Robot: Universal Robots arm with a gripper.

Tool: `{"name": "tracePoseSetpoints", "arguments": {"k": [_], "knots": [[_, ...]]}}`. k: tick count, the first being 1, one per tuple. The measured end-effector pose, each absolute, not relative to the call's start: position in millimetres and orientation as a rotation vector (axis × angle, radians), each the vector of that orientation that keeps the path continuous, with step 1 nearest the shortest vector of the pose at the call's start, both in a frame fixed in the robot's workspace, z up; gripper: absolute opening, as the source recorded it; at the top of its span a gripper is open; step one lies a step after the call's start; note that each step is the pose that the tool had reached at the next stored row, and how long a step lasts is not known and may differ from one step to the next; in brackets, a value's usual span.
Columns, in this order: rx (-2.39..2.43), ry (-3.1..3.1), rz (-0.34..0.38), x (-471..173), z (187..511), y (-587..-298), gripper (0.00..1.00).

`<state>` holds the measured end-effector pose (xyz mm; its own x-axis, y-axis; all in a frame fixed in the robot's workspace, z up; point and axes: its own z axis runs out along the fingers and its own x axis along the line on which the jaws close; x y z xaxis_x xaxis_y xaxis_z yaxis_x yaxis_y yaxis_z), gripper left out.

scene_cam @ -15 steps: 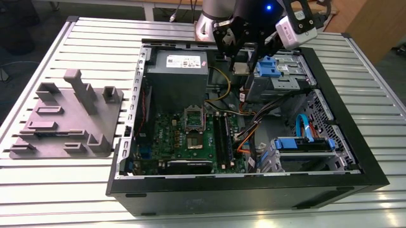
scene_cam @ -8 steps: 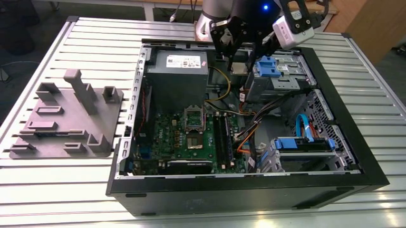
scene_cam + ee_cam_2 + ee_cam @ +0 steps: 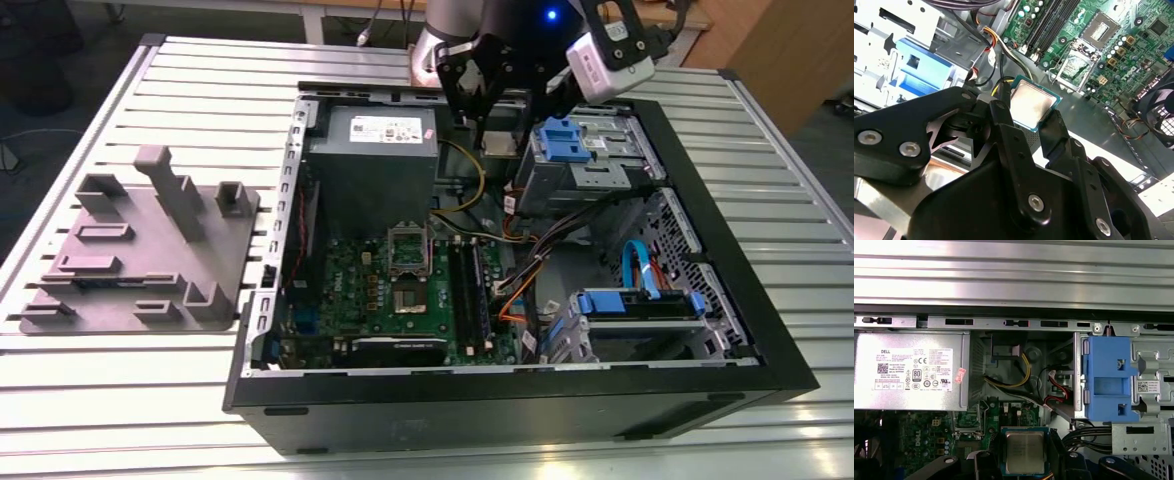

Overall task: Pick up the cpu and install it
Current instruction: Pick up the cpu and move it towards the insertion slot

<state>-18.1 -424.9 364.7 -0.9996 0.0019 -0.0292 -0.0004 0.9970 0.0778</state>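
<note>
I am holding the cpu (image 3: 1033,102) in my gripper (image 3: 1026,116). My two black fingers (image 3: 1001,117) are closed on its sides, one on each side. The cpu is a small flat square. Its top is shiny silver-grey metal and looks smooth. A thin pale blue-green rim runs all around the metal top. In both wrist views its top is bare and nothing covers it.

The cpu is up in the air and touches nothing but my fingers. It hangs over the open computer case (image 3: 534,400), near the case's far edge. Below it are yellow, red and black wires (image 3: 1021,372). On one side is the grey power box (image 3: 909,370) with a white sticker. On the other side is a blue plastic part (image 3: 1109,377) on a metal drive cage.

In the exterior view my gripper (image 3: 501,130) is at the far edge of the case, between the power box and the blue part. The green board (image 3: 441,300) lies flat in the bottom of the case. The square socket (image 3: 407,297) on it is well apart from the cpu, with its metal frame (image 3: 404,243) just beside it.

The case stands on the bench (image 3: 200,80), which is made of long silver slats. A big grey tray (image 3: 134,250) with raised blocks sits by the bench edge on the exterior view's left, beside the case.
</note>
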Motion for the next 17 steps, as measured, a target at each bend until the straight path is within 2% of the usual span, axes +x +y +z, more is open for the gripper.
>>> {"name": "tracePoseSetpoints", "arguments": {"k": [17], "knots": [[0.001,3.110,0.121,-29.5,363.5,-434.7,0.47]]}}
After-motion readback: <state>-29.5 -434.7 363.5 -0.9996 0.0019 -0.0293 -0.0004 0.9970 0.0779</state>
